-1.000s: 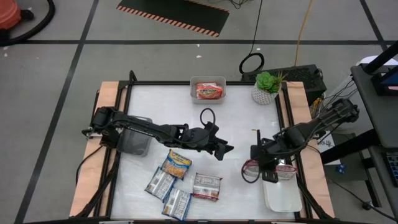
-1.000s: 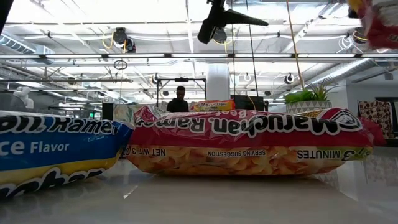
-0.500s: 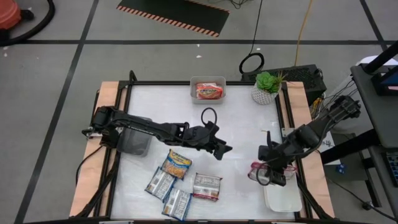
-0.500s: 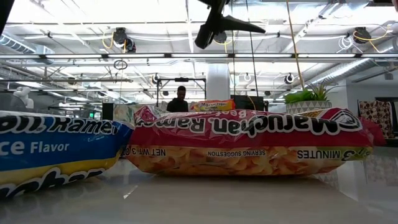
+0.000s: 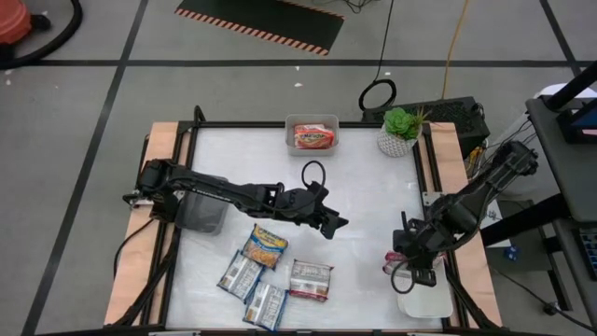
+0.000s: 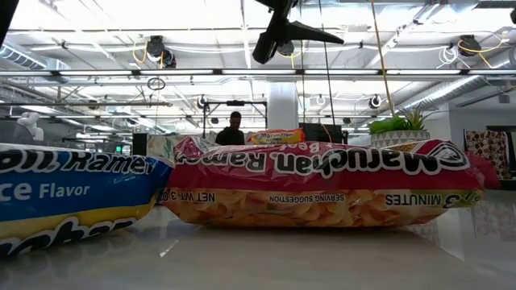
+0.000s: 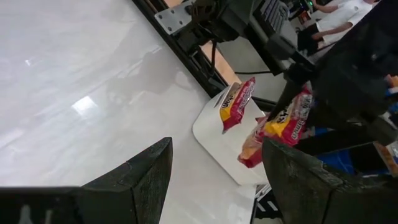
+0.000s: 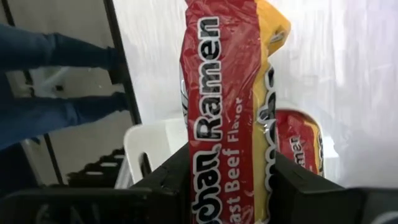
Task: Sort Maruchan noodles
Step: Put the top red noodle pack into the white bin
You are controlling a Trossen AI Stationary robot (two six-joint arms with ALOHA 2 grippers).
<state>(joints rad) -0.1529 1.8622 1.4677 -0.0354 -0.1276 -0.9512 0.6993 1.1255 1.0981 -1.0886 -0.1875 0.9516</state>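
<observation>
One red packet (image 8: 221,112) in right tool (image 5: 403,264) — over white tray (image 5: 424,301); another inside.

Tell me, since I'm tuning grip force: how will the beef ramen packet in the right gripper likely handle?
The red beef packet hangs edge-up between the right gripper's fingers without drooping, so it is probably fairly stiff and light. Its glossy wrapper looks slippery; a loose pinch might let it slide. The noodle block inside could crack if squeezed hard above the white tray.
</observation>
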